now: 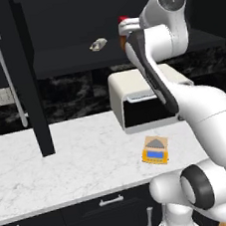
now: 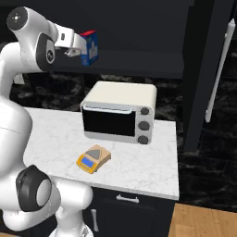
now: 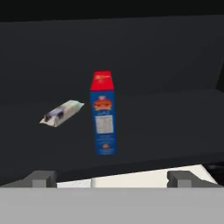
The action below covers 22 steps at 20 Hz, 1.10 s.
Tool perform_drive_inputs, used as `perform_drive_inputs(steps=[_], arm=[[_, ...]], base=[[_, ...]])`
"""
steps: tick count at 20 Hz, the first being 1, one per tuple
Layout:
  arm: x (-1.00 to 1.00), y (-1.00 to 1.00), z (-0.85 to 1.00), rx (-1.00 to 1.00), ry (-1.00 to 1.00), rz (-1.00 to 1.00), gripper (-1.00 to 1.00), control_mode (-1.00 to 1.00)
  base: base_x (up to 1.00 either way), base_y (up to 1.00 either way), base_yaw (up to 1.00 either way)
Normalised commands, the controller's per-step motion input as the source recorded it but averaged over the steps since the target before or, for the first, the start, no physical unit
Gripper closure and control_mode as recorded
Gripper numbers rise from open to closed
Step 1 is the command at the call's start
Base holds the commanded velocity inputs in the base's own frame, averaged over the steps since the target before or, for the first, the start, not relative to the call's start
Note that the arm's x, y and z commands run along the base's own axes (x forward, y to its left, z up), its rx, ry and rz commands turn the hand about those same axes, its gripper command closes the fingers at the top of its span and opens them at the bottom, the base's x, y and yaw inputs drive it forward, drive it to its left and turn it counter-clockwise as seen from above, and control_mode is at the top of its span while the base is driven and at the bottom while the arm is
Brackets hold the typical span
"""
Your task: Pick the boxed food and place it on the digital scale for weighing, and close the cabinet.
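Observation:
The boxed food stands upright on the shelf of the open cabinet, its blue side and red top facing the hand camera. My gripper is open, with its fingertips spread wide, a short way in front of the box and holding nothing. From the right base view the hand sits just left of the box. In the left base view a red corner of the box peeks past the wrist. The digital scale lies on the counter below, with nothing on it.
A small grey-white packet lies on the shelf left of the box. A white toaster oven stands on the marble counter under the shelf. The cabinet doors, with long silver handles, hang open at both sides.

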Motion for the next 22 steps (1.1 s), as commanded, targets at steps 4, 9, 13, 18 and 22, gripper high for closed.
perform_drive_inputs(steps=[4,9,13,18,22], arm=[[0.39,0.00,0.00,0.00,0.05,0.00,-1.00,-1.00],[0.38,0.00,0.00,0.00,0.06,0.00,-1.00,-1.00],[0.41,0.00,0.00,0.00,0.05,0.00,-1.00,-1.00],[0.41,0.00,-0.02,0.00,0.00,0.00,-1.00,-1.00],[0.38,0.00,-0.07,0.00,0.00,0.00,-1.00,-1.00]], base=[[0.00,0.00,0.00],[0.00,0.00,0.00],[0.00,0.00,0.00],[0.00,0.00,0.00],[0.00,0.00,0.00]])
